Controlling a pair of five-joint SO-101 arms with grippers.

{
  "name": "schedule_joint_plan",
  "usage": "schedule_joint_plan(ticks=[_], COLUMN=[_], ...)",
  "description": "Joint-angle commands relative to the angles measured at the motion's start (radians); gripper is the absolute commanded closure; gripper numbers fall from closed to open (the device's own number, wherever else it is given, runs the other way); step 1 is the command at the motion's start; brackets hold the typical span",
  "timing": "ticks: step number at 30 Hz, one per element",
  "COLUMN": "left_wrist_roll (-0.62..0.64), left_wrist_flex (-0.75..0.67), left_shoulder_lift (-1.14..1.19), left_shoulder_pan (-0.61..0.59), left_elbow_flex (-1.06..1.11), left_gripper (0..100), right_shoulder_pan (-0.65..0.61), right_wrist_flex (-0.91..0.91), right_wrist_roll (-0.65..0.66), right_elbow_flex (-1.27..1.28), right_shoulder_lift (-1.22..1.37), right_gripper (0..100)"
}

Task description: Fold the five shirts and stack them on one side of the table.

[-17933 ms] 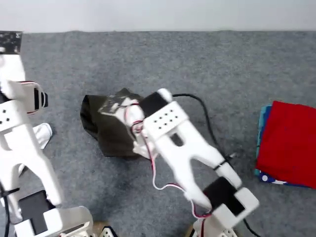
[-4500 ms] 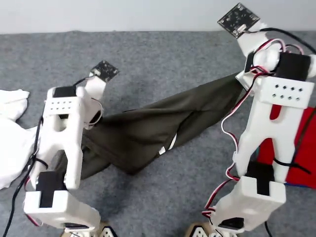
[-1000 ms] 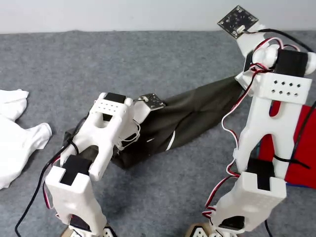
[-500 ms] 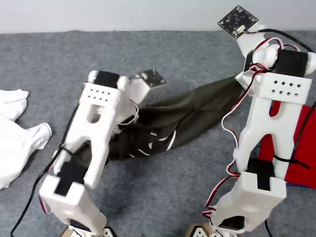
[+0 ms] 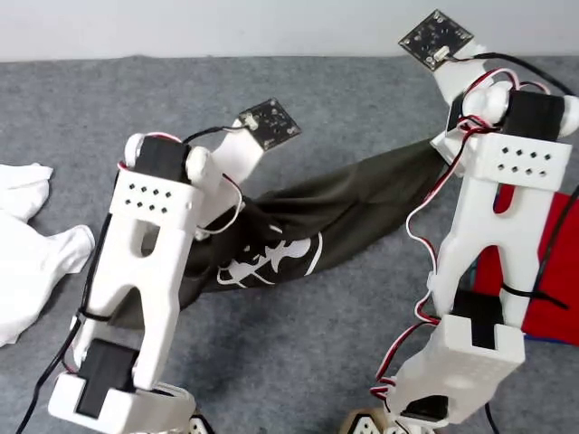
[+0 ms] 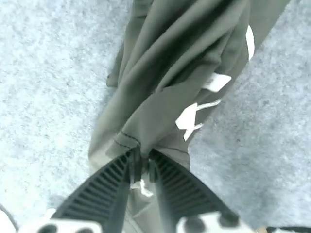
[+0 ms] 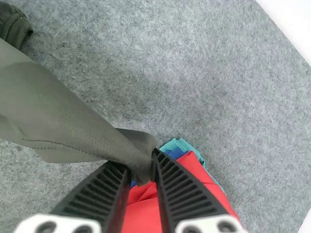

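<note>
A dark olive shirt with a white print hangs stretched between both arms over the grey table. My left gripper is shut on one bunched end of the olive shirt, at mid-left in the high view. At the right, my right gripper is shut on the other end of the olive shirt, held above the stack. The stack of folded shirts, red shirt on top and blue ones beneath, lies at the table's right edge. The red shirt and blue edges lie below the right gripper.
A crumpled white shirt lies at the left edge of the table. Grey felt covers the whole surface, bounded by a white wall at the back. Open felt lies in front of the olive shirt between the two arm bases.
My left arm has lifted and drawn its end of the olive shirt back and to the left, spreading the cloth so the white print shows. The right arm has stayed still.
</note>
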Motion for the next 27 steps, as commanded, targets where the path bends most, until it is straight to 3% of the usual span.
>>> schedule_joint_plan(ticks=[1, 11, 14, 19, 27], left_wrist_roll=[-0.014, 0.052, 0.080, 0.178, 0.183], left_wrist_flex=[0.028, 0.021, 0.020, 0.020, -0.074], left_shoulder_lift=[-0.106, -0.390, -0.391, -0.400, -0.374], left_shoulder_pan=[0.005, 0.296, 0.353, 0.374, 0.370], left_elbow_flex=[0.091, 0.582, 0.601, 0.565, 0.562], left_gripper=[98, 98, 96, 82, 82], right_shoulder_pan=[0.042, 0.105, 0.099, 0.085, 0.090], right_wrist_flex=[0.012, 0.019, 0.019, 0.022, 0.022], right_wrist_roll=[0.000, 0.048, 0.043, 0.043, 0.044], right_elbow_flex=[-0.054, -0.054, -0.054, -0.054, -0.052], right_shoulder_lift=[-0.039, -0.041, -0.041, -0.042, -0.077], right_gripper=[98.8, 98.8, 98.8, 98.8, 98.8])
